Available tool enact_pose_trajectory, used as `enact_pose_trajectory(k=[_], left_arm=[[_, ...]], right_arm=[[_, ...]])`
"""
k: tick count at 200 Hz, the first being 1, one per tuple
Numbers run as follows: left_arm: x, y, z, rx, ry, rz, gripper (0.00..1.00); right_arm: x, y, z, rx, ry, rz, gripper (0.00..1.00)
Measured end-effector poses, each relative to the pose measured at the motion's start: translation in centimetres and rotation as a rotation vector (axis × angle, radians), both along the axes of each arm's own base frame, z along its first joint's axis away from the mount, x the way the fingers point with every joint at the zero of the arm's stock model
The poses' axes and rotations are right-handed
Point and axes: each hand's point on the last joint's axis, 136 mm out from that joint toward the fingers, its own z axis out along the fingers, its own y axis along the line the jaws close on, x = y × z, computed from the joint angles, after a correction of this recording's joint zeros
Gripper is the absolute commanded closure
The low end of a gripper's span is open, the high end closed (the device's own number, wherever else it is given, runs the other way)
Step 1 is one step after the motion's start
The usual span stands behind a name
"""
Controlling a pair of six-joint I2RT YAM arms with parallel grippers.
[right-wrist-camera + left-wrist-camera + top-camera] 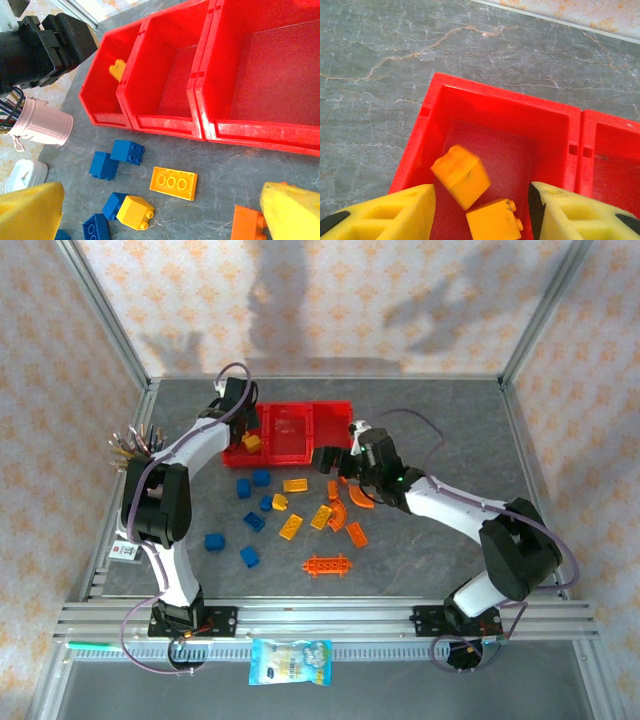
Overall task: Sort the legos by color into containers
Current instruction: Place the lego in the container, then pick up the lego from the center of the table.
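Both grippers stand spread, empty: the left gripper (481, 212) over the containers' (335, 425) leftmost bin, two yellow-orange legos (462, 175) inside; the right gripper (160, 215) above loose legos (174, 183), lower frame, seemingly not touching. Bricks likely light, rigid, slick: pinch opposite flat sides.

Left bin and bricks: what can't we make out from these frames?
Left wrist view: the lower yellow brick in the left bin is cut off by the bottom edge.
Top view: the left gripper overhangs that bin; brick count unreadable there.
Right wrist view: the bin's wall hides most of one yellow brick; the orange brick is cut by the bottom edge.
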Motion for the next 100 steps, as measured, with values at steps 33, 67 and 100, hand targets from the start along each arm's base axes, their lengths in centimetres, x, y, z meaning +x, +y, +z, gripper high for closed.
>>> enact_pose_trajectory(k=[33,67,100], left_arm=[[-1.3,-1.1,1.3,-0.058,-0.010,-0.046,0.43],[-5.2,-4.7,2.4,-0.103,-0.020,-0.135,0.42],[-9.7,-10.6,1.1,-0.130,0.025,-0.279,0.42]], right_arm=[[-0.2,-0.8,0.0,-0.021,0.006,-0.003,0.00],[-1.6,-2.2,-0.2,-0.041,0.015,-0.008,0.00],[-3.5,-3.5,-2.8,-0.087,0.073,-0.002,0.00]])
